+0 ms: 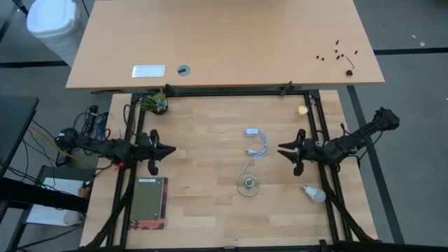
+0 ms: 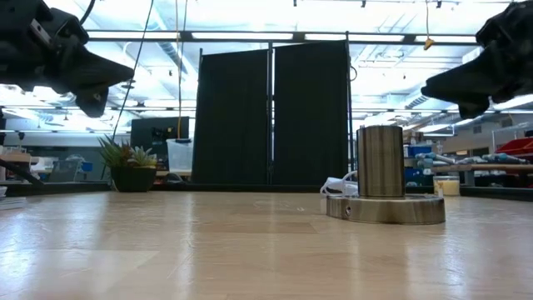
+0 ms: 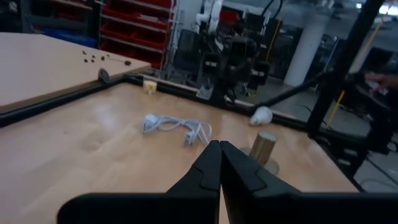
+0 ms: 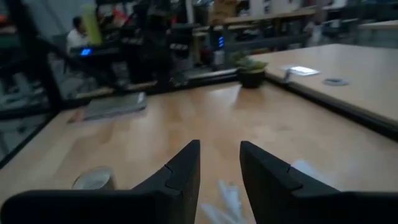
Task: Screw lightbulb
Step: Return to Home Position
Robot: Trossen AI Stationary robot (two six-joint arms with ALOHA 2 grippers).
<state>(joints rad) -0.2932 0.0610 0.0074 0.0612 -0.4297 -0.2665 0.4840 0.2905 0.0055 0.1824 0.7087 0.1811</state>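
Holding both arms level above the worktop (image 1: 210, 217), facing each other across the middle. Neither carries anything.

- Left gripper (image 3: 219, 163): fingers pressed together, nothing between them. It hangs over the left side, well apart from the lamp.
- Right gripper (image 4: 219, 163): fingers spread with a bare gap. It hangs over the right side, tip pointing toward the centre.
- Lightbulb (image 1: 314, 193): lies on its side on the wood, just below my right arm in the high view and near the right frame rail. It is apart from the lamp socket (image 1: 248, 185).
- Socket: disc base flat, metal barrel upright and its top bare in the low view. The white cord (image 1: 256, 145) trails away from it toward the far side.

My reading is that this is a parked pose. With both arms raised and drawn back, the lane over the socket is free and nothing can brush the bulb or snag the cord. The bulb is out of the lamp, so as things lie the screwing is not in place. The round globe could roll if nudged. My right gripper is the nearer one, and its fingers are already spread.
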